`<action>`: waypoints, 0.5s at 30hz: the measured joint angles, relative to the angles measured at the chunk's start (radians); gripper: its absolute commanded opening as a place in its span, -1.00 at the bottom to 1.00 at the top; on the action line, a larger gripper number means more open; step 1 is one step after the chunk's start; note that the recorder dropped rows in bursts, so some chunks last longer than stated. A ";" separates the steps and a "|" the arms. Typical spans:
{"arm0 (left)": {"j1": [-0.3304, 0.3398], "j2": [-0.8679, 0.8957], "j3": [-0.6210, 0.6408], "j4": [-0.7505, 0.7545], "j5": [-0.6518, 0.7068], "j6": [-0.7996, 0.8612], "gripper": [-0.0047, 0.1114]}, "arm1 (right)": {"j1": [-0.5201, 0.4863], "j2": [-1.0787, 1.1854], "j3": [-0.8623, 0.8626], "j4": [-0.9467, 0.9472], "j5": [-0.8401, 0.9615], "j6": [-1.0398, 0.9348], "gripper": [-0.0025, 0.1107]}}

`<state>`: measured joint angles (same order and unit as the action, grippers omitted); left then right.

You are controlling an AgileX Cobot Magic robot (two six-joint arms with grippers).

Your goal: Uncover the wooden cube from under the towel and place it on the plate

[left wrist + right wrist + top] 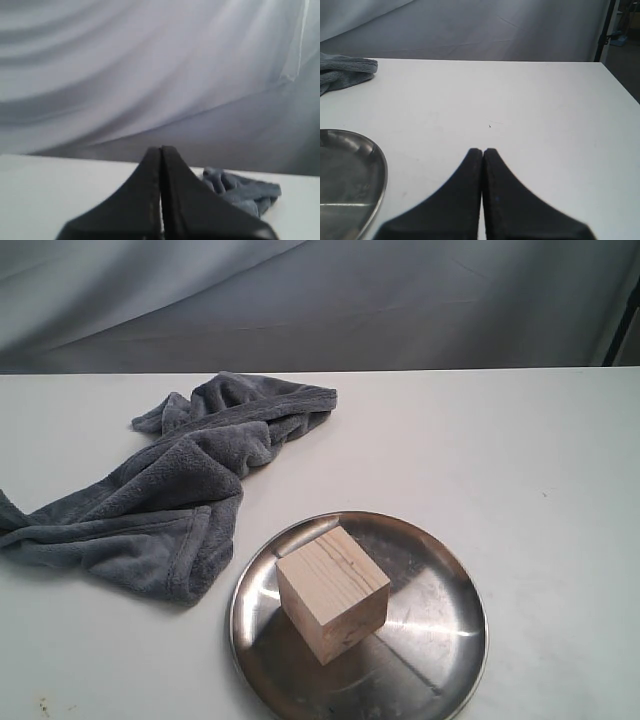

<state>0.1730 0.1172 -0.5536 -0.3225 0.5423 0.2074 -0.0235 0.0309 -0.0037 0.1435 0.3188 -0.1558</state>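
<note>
Wooden cube (pixel 332 592) sits on the plate (pixel 435 625), a little left of the plate's middle, resting flat with one vertical corner turned toward the camera. Only the exterior view shows it; neither wrist view catches the block.

Beyond the plate and to its left lies the towel (pixel 170 505), crumpled in a long heap. Its nearest hem comes just beside the plate's left rim, with a thin strip of worktop (pixel 500 460) between them. Its far left end runs out of the picture.

The left pincer (pixel 161 148) appears only in its own wrist view, its two black fingers pressed together with nothing between them. It is raised over the worktop, with a bunched end of the towel past its tips. The right pincer (pixel 482 149) is likewise pressed together and empty. Its view shows an arc of the plate's rim beside it and a corner of the towel farther off.

To the right of the plate and beyond it the worktop is bare up to its far edge, where the grey backdrop cloth (pixel 300 300) begins. The right wrist view alone shows the worktop's side edge, well apart from the plate.
</note>
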 measured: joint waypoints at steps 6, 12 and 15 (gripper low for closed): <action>0.000 -0.112 0.000 -0.006 -0.039 0.002 -0.92 | 0.000 0.000 0.000 0.000 0.000 0.000 -0.96; 0.000 -0.113 -0.003 -0.031 -0.041 0.005 -0.92 | 0.000 0.006 0.000 0.000 0.000 0.000 -0.96; 0.000 -0.113 0.004 -0.024 -0.045 0.005 -0.92 | 0.000 0.005 0.000 0.000 0.000 0.000 -0.96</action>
<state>0.1730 0.0043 -0.5495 -0.3469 0.4971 0.2127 -0.0235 0.0357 -0.0037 0.1435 0.3188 -0.1558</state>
